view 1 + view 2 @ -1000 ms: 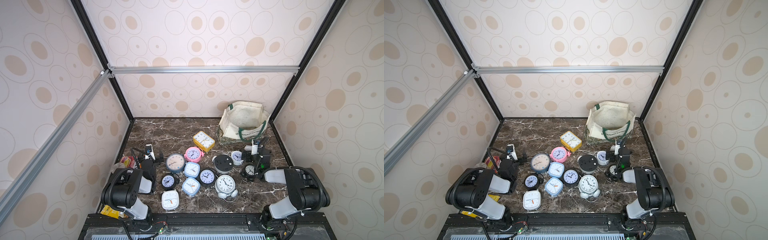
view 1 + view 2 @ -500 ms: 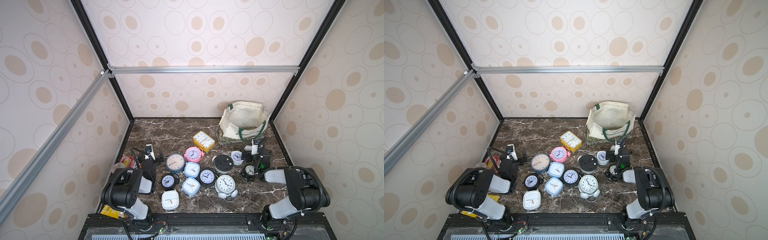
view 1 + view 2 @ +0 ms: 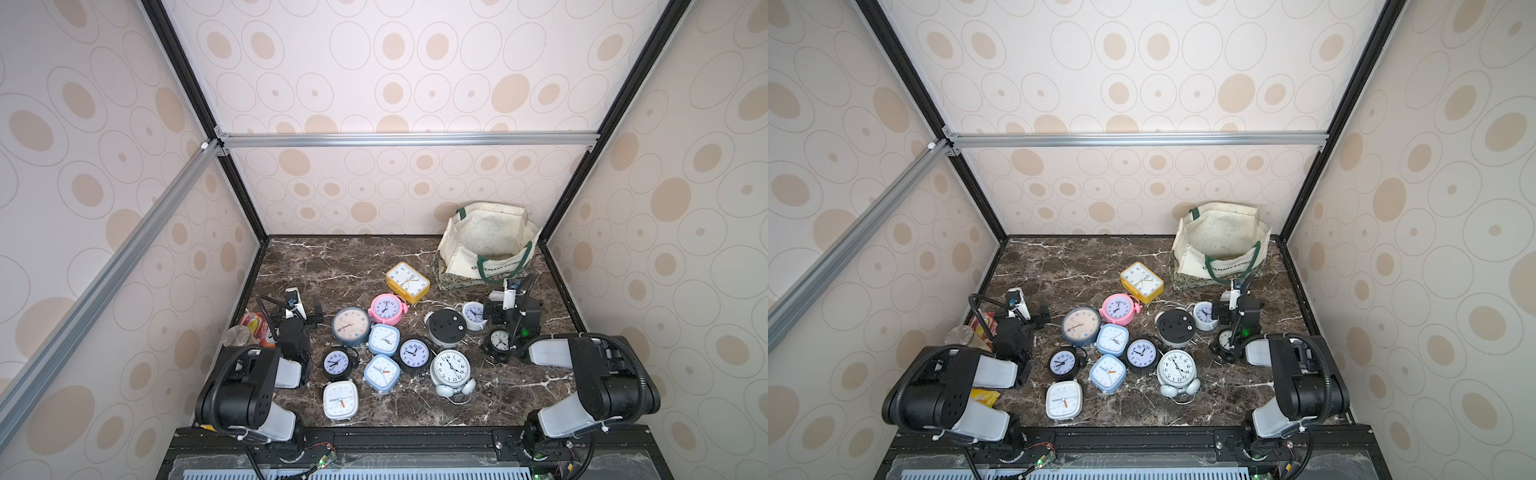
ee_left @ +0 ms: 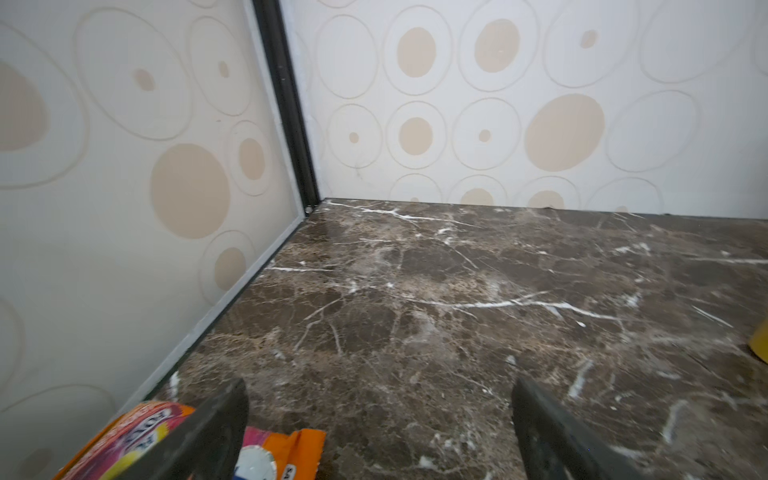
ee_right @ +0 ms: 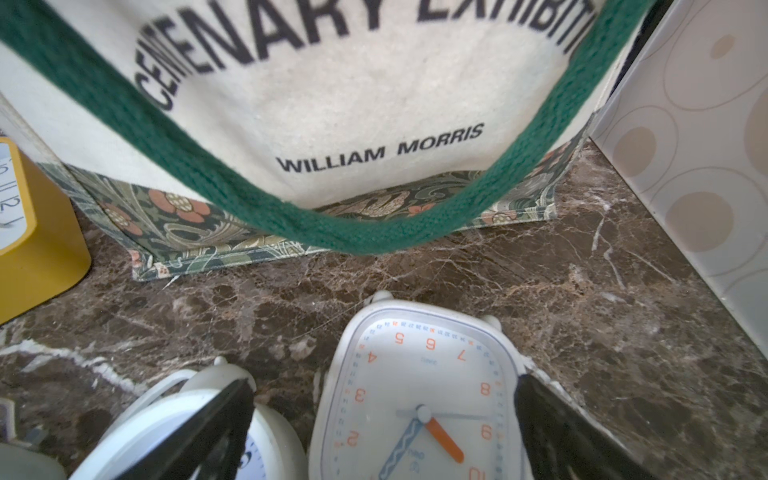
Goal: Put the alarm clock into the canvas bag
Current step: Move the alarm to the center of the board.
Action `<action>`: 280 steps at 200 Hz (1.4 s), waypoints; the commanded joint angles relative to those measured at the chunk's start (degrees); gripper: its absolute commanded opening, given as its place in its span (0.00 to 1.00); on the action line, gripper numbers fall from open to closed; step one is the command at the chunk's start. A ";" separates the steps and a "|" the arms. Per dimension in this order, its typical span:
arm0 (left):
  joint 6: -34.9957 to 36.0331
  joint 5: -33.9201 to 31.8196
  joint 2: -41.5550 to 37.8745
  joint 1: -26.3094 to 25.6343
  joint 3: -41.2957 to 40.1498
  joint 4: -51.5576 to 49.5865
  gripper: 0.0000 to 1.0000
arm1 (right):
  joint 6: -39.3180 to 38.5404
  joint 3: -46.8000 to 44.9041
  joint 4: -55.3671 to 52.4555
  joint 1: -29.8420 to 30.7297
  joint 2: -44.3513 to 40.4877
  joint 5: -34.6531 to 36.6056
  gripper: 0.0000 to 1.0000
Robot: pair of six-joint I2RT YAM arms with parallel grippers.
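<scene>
Off-white canvas bag gapes; near it right gripper, wide, straddles a white clock; left gripper, far off, wide, empty.

A lab test booth — wallpapered panels on aluminium framing, marble-look tabletop

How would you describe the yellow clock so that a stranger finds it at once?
Find the canvas bag in the far right corner of the table. Just left of its base is the yellow clock. It is the only yellow one, and rectangular.
</scene>
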 commanded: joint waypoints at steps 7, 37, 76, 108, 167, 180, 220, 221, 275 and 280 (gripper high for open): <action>-4.87 -8.05 -6.73 0.45 7.49 -19.57 0.98 | 2.00 0.98 -9.70 -0.19 -8.69 5.67 1.00; -15.69 -10.74 -14.77 0.22 13.37 -38.58 0.98 | 7.65 0.68 -13.84 0.11 -18.86 9.37 1.00; -29.18 -4.25 -20.18 -0.13 21.86 -63.62 0.98 | 28.95 7.53 -33.37 -0.03 -26.20 12.01 1.00; -30.04 5.86 -21.88 -1.84 27.83 -75.64 0.98 | 41.78 14.63 -55.03 -1.86 -27.17 6.45 1.00; -26.24 21.46 -25.87 -10.40 29.58 -81.27 0.98 | 37.90 7.96 -73.73 -2.32 -49.71 -9.95 0.94; -25.60 23.28 -24.99 -14.05 30.62 -82.41 0.97 | 37.63 8.09 -81.28 -2.14 -52.85 -12.71 0.89; -25.93 26.33 -20.70 -29.56 31.54 -80.30 0.92 | 37.26 4.75 -91.28 0.03 -53.13 -23.02 0.72; -25.95 26.36 -20.53 -29.96 31.60 -80.25 0.91 | 37.39 4.55 -91.31 0.03 -53.31 -23.29 0.72; -26.45 28.99 -11.61 -44.49 32.41 -76.96 0.81 | 42.51 -3.40 -84.86 6.36 -55.82 -33.21 0.70; -26.73 29.44 -10.80 -45.10 32.27 -76.47 0.81 | 43.04 -3.84 -83.53 6.79 -54.70 -34.07 0.70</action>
